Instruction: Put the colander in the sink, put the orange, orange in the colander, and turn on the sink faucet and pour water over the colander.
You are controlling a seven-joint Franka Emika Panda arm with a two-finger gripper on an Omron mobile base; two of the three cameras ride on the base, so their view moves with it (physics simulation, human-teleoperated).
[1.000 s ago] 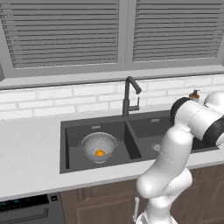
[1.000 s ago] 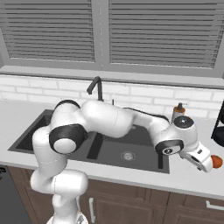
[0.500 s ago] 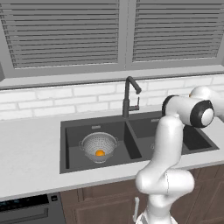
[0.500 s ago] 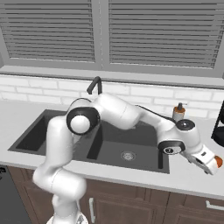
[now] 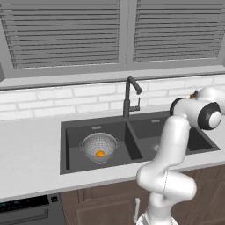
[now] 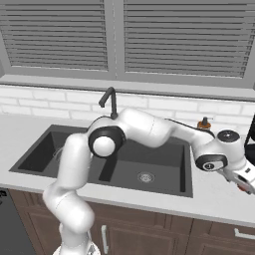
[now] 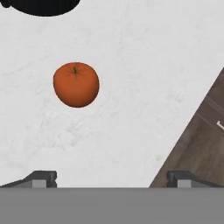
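We see the colander [image 5: 99, 147] sitting in the left basin of the dark sink [image 5: 70, 149], and one orange [image 5: 100, 154] lies inside it, at the bottom of the bowl. The faucet [image 5: 128, 96] stands behind the divider between the two basins, its spout bent over toward the right; we make out no stream of water under it. In the right base view the right basin shows its round drain [image 6: 145, 177].

Our arm reaches far to the right, past the sink, over the pale desk [image 6: 214, 196]. In the hand view the second orange [image 7: 76, 84] rests on that desk, stem up, alone on the light surface, and apart from the desk's front edge, beyond which brown cabinet fronts [image 7: 199, 144] show. A dark rounded object [image 7: 41, 6] sits at the top edge of that view; we cannot tell what it is.

Our fingers [image 7: 110, 179] stand spread as wide as they go and have hold of nothing; their two tips [image 7: 41, 178] show at the bottom of the hand view, above the desk, with the orange ahead of them and untouched. In the right base view the hand [image 6: 238, 177] hangs low over the desk near the frame's right edge. A small bottle with an orange top [image 6: 203, 123] stands by the wall behind the sink's right end.
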